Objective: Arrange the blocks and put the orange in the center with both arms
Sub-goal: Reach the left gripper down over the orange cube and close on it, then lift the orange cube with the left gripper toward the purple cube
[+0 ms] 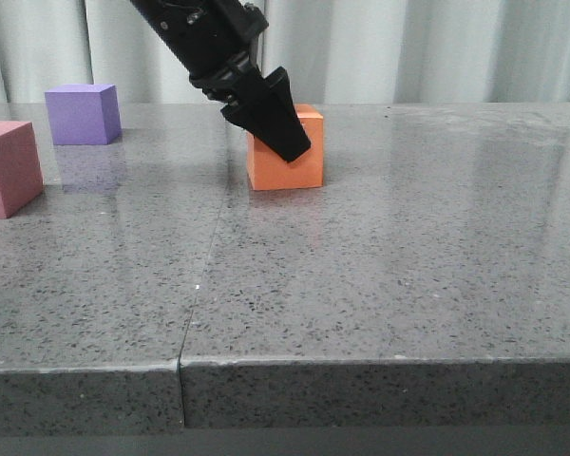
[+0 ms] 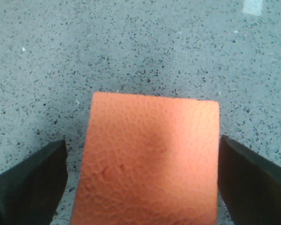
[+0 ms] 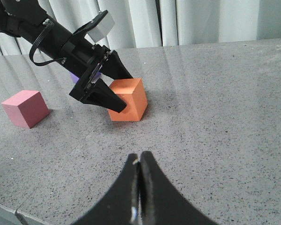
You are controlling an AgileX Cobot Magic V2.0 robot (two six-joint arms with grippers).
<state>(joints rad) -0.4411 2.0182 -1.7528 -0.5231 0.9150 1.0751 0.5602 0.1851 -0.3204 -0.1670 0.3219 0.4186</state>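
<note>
The left tool (image 1: 283, 133), fingers spread, straddles the orange matte foam cube (image 1: 287, 163) resting mid-desk (image 1: 380, 275). The right tool (image 3: 139, 187) hangs pressed together, well apart. An off-centre squeeze could twist or nudge the soft cube.

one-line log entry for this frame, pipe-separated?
left gripper: open, straddling orange cube | right gripper: shut, idle | purple cube, pink cube: far left

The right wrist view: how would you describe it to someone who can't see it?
A black gripper straddles an orange cube on a grey speckled table. A pink cube sits apart, and a second gripper, closed, fills the foreground.
</note>
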